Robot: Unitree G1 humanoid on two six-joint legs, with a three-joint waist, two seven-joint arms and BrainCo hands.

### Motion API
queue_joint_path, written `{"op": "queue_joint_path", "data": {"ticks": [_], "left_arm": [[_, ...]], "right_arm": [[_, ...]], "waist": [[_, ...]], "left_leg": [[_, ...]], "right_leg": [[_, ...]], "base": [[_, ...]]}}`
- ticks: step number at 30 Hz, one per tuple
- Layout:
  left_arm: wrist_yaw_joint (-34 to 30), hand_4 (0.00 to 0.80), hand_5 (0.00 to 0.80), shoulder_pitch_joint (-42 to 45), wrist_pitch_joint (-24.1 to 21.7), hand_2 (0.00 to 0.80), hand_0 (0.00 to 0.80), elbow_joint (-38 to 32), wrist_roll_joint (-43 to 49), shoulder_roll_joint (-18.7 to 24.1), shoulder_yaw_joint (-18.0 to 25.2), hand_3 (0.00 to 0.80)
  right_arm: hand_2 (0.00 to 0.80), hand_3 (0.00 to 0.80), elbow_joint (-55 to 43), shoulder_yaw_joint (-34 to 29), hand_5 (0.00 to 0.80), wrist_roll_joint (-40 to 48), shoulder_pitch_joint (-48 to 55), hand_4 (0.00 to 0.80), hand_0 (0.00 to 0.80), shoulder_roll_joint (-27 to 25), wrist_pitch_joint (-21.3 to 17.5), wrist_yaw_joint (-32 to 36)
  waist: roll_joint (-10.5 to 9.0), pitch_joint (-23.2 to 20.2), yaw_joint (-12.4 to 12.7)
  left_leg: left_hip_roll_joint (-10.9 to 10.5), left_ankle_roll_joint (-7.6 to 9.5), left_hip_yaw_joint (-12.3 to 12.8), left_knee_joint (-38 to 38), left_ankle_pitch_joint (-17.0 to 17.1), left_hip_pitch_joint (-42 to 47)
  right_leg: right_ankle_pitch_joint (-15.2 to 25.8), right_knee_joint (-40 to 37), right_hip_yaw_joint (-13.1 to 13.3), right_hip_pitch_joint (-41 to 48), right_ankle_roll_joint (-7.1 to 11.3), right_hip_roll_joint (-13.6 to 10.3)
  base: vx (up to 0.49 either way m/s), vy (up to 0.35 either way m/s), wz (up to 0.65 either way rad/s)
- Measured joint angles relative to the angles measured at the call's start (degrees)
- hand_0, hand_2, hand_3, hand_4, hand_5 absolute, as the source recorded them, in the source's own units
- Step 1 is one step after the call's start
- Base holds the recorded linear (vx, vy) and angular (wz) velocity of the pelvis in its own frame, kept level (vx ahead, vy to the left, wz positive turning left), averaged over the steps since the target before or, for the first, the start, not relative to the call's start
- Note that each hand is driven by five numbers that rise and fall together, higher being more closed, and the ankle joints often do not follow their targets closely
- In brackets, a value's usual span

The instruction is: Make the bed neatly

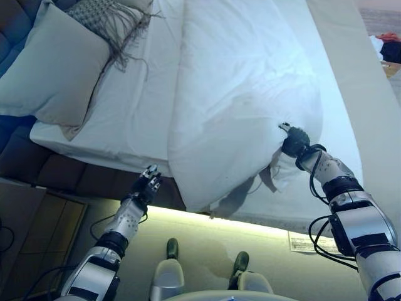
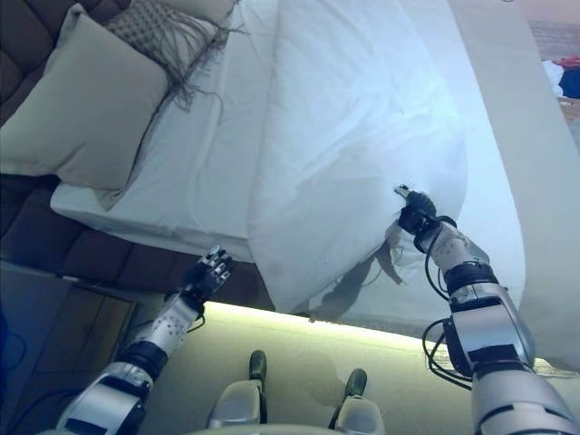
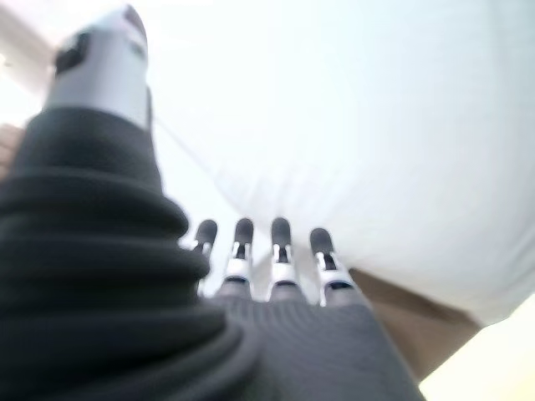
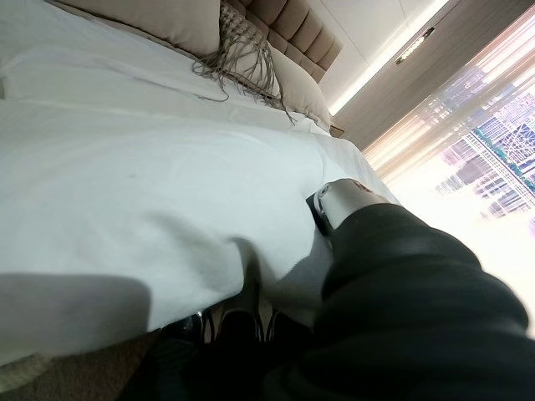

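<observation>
A white duvet [image 1: 238,94] lies rumpled on the bed, and its near corner hangs over the mattress edge [image 1: 100,147]. My right hand [image 1: 294,142] is at the duvet's near right edge. In the right wrist view its thumb [image 4: 334,200] lies on top of the cloth and its fingers [image 4: 238,317] curl beneath the fold, pinching it. My left hand [image 1: 148,182] is open with straight fingers [image 3: 280,251]. It holds nothing and sits beside the bed's side, just left of the hanging duvet corner.
A large beige pillow [image 1: 56,69] and a fringed cushion [image 1: 103,19] lie at the head end on the white sheet [image 1: 141,100]. The dark padded bed base [image 1: 62,172] runs below the mattress. A nightstand [image 1: 31,219] stands at the lower left. A beige strip [image 1: 369,106] borders the bed's right side.
</observation>
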Motion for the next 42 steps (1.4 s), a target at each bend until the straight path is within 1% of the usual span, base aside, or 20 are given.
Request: {"op": "queue_joint_path", "data": {"ticks": [3, 4, 7, 10, 11, 13, 14, 19, 23, 28, 31, 35, 39, 42], "left_arm": [[-0.19, 0.000, 0.000, 0.06, 2.47, 0.000, 0.000, 1.12, -1.67, -1.39, 0.11, 0.000], [-0.38, 0.000, 0.000, 0.22, 3.79, 0.000, 0.000, 2.25, -3.94, -2.62, 0.28, 0.000], [-0.37, 0.000, 0.000, 0.86, 7.21, 0.000, 0.000, 4.34, -8.76, -4.79, 0.25, 0.000], [-0.22, 0.000, 0.000, 1.13, 9.95, 0.000, 0.000, 6.90, -15.60, -6.79, 0.40, 0.000], [0.16, 0.000, 0.000, 1.55, 10.77, 0.000, 0.000, 7.70, -19.81, -7.72, 1.55, 0.000], [1.29, 0.000, 0.000, 1.63, 11.92, 0.000, 0.000, 8.79, -25.11, -8.78, 2.24, 0.000], [2.28, 0.000, 0.000, 1.67, 12.12, 0.000, 0.000, 9.07, -28.83, -9.29, 3.19, 0.000], [6.72, 0.000, 0.000, 1.61, 12.24, 0.000, 0.000, 9.11, -38.19, -10.27, 5.49, 0.000], [8.86, 0.000, 0.000, 1.55, 12.16, 0.000, 0.000, 9.12, -41.85, -10.41, 5.98, 0.000], [9.82, 0.000, 0.000, 1.26, 12.17, 0.000, 0.000, 9.12, -44.47, -10.60, 5.94, 0.000], [9.87, 0.000, 0.000, 0.50, 12.17, 0.000, 0.000, 9.13, -44.64, -10.77, 5.94, 0.000], [9.86, 0.000, 0.000, -0.64, 11.74, 0.000, 0.000, 9.15, -44.75, -11.68, 5.90, 0.000], [9.26, 0.000, 0.000, -1.71, 11.46, 0.000, 0.000, 9.18, -44.81, -12.08, 5.84, 0.000], [8.09, 0.000, 0.000, -2.21, 11.46, 0.000, 0.000, 9.29, -44.89, -12.42, 5.80, 0.000]], "right_arm": [[0.800, 0.800, 0.00, 0.22, 0.800, -0.01, 0.00, 0.800, 0.800, 0.09, 0.02, 0.00], [0.800, 0.800, 0.00, 0.22, 0.800, 0.01, -0.01, 0.800, 0.800, 0.30, 0.01, 0.00], [0.800, 0.800, -0.01, 0.22, 0.800, 0.29, -0.02, 0.800, 0.800, 1.63, -0.18, 0.00], [0.800, 0.800, -0.58, 0.70, 0.800, 1.55, -0.01, 0.800, 0.800, 3.06, -1.20, -0.41], [0.800, 0.800, -0.93, 0.75, 0.800, 2.34, -0.02, 0.800, 0.800, 3.85, -1.93, -0.46], [0.800, 0.800, -1.79, 1.55, 0.800, 3.15, -0.02, 0.800, 0.800, 4.67, -2.73, -0.69], [0.800, 0.800, -2.99, 2.52, 0.800, 3.37, -0.02, 0.800, 0.800, 5.17, -3.49, -0.98], [0.800, 0.800, -7.09, 3.36, 0.800, 7.13, -0.07, 0.800, 0.800, 7.56, -5.57, -2.06], [0.800, 0.800, -10.19, 4.73, 0.800, 9.50, -0.13, 0.800, 0.800, 8.51, -7.16, -2.61], [0.800, 0.800, -11.01, 4.74, 0.800, 9.99, -0.13, 0.800, 0.800, 9.57, -8.40, -2.63], [0.800, 0.800, -13.98, 4.76, 0.800, 11.11, -0.14, 0.800, 0.800, 9.89, -9.28, -2.61], [0.800, 0.800, -18.57, 5.00, 0.800, 11.78, -0.14, 0.800, 0.800, 10.31, -10.63, -2.59], [0.800, 0.800, -22.47, 5.40, 0.800, 12.02, -0.15, 0.800, 0.800, 10.50, -11.38, -2.59], [0.800, 0.800, -24.69, 7.17, 0.800, 12.26, -0.11, 0.800, 0.800, 10.59, -12.01, -2.64]], "waist": [[-0.08, 0.02, 0.20], [-0.23, -0.01, 0.39], [-1.34, 0.00, 0.36], [-2.94, 0.12, 0.33], [-3.69, 0.12, 0.36], [-4.94, 0.32, 0.53], [-5.79, 0.71, 0.52], [-8.79, 1.73, 0.54], [-10.20, 2.40, 0.61], [-11.75, 3.15, 0.54], [-12.55, 4.27, 0.50], [-12.55, 6.58, 0.26], [-12.56, 7.05, -0.87], [-12.54, 7.26, -1.69]], "left_leg": [[0.26, -0.09, 0.24, -0.37, -0.01, 1.12], [0.45, -0.22, 0.44, -0.61, 0.03, 1.56], [0.87, -0.43, 0.45, -0.74, 0.15, 1.58], [1.45, -0.91, 0.52, -0.91, 0.32, 1.52], [1.67, -1.08, 0.57, -0.89, 0.33, 1.46], [2.25, -1.37, 0.55, -0.88, 0.39, 1.34], [2.69, -1.65, 0.55, -0.82, 0.41, 1.31], [4.40, -2.62, 0.35, -0.56, 0.82, -0.28], [5.37, -3.06, 0.17, -0.10, 0.96, -1.80], [6.12, -3.50, 0.25, 0.33, 0.86, -2.63], [6.55, -3.79, 0.58, 0.71, 1.04, -3.79], [7.22, -4.22, 0.71, 0.99, 0.99, -4.14], [7.54, -4.43, 0.73, 1.24, 1.11, -5.76], [7.73, -4.56, 0.96, 1.23, 1.00, -5.77]], "right_leg": [[0.02, -0.57, 0.10, 1.16, -0.03, 0.40], [0.08, -0.84, 0.19, 1.47, -0.12, 0.60], [0.28, -1.35, 0.19, 1.62, -0.39, 1.10], [0.42, -1.77, 0.24, 1.62, -0.66, 1.79], [0.54, -2.15, 0.29, 1.63, -0.83, 2.04], [0.58, -2.26, 0.33, 1.59, -1.10, 2.64], [0.53, -2.27, 0.34, 1.56, -1.33, 3.04], [0.61, -2.34, 0.46, 0.18, -2.10, 4.79], [0.83, -2.40, 0.61, -1.12, -2.48, 5.77], [0.83, -2.47, 0.77, -1.91, -2.48, 6.44], [1.35, -2.52, 1.23, -3.25, -3.22, 6.99], [1.43, -2.59, 1.71, -3.75, -3.32, 7.75], [1.83, -2.61, 1.96, -5.43, -3.91, 8.16], [1.84, -2.61, 2.24, -5.67, -3.91, 8.33]], "base": [[0.066, -0.052, -0.03], [0.054, -0.066, -0.03], [0.022, -0.081, -0.02], [0.015, -0.141, -0.03], [-0.006, -0.179, -0.03], [-0.030, -0.203, -0.03], [-0.034, -0.196, -0.03], [-0.042, -0.171, -0.02], [-0.047, -0.118, -0.04], [-0.050, -0.093, -0.05], [-0.066, -0.064, -0.11], [-0.061, -0.051, -0.08], [-0.043, -0.036, -0.05], [-0.040, -0.016, -0.05]]}}
